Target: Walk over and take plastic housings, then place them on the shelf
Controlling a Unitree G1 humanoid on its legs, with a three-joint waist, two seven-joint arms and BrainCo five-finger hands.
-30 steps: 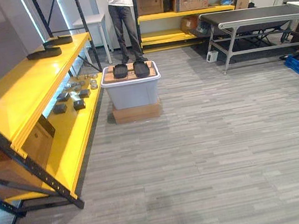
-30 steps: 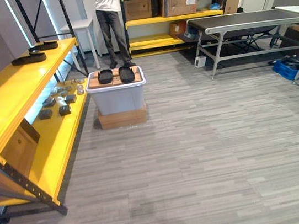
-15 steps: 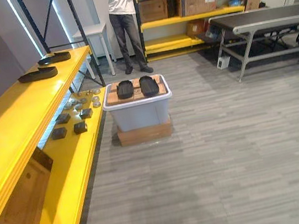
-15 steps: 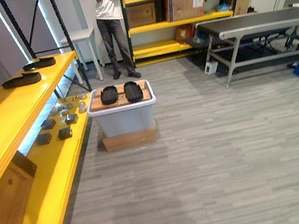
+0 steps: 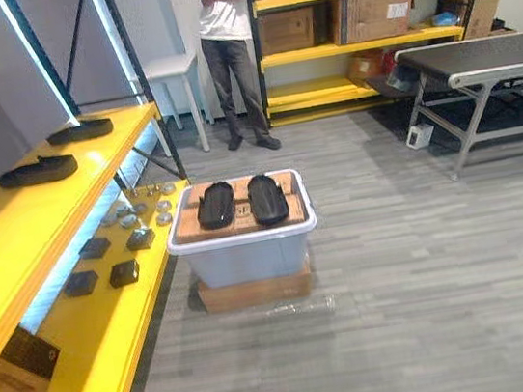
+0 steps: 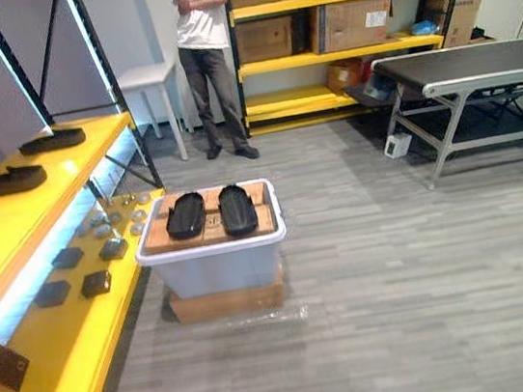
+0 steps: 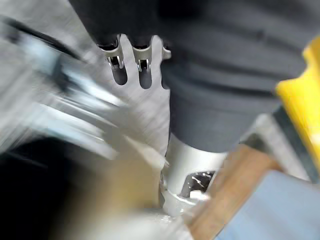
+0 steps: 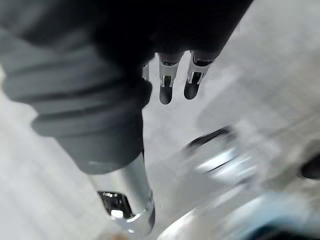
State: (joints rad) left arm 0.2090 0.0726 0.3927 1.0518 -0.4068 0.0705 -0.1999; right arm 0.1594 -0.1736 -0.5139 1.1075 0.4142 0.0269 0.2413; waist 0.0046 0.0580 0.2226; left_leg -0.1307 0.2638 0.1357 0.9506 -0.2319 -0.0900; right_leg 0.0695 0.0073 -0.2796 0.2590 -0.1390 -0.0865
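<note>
Black housings (image 5: pixel 268 199) lie on the grey bin (image 5: pixel 246 257), right of the yellow shelf (image 5: pixel 48 202); left hand (image 7: pixel 187 160) and right hand (image 8: pixel 167 85) have relaxed fingers, empty.

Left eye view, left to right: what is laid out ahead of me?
Yellow shelf, with two black housings on its upper deck and small dark blocks on its lower deck → grey bin topped by two more black housings → metal-legged table.

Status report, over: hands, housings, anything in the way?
Left hand and right hand open, empty. Two black housings on grey bin ahead, untouched. Person stands behind bin.
</note>
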